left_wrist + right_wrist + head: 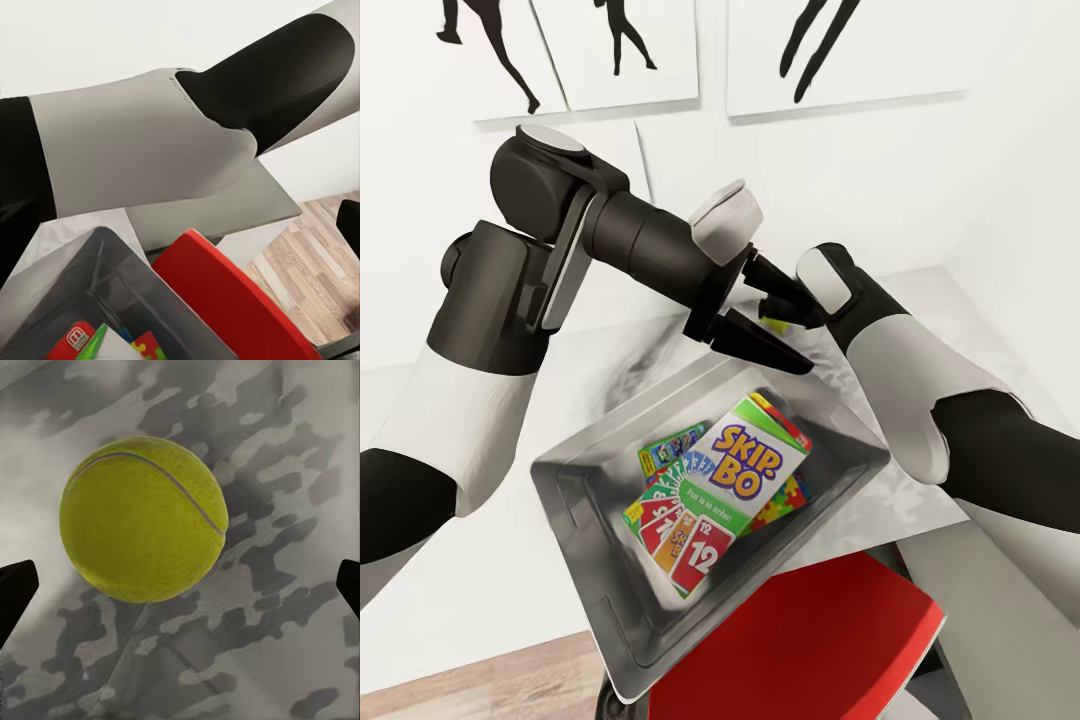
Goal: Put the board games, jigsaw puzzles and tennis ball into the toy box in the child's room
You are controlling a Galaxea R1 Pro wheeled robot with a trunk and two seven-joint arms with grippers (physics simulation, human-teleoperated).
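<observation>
One toy box (590,500) holds one Skip-Bo box (745,470), other game boxes uncountable; one tennis ball (142,519).

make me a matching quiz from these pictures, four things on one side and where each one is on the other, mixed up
Things:
1. Skip-Bo box
2. tennis ball
3. red chair
4. left gripper

Places:
A. on the marbled table top, between the open right fingers
B. lying in the grey toy box on top of other boxes
C. above the far edge of the toy box
D. just below the near edge of the table

Pairs: 1-B, 2-A, 3-D, 4-C
</observation>
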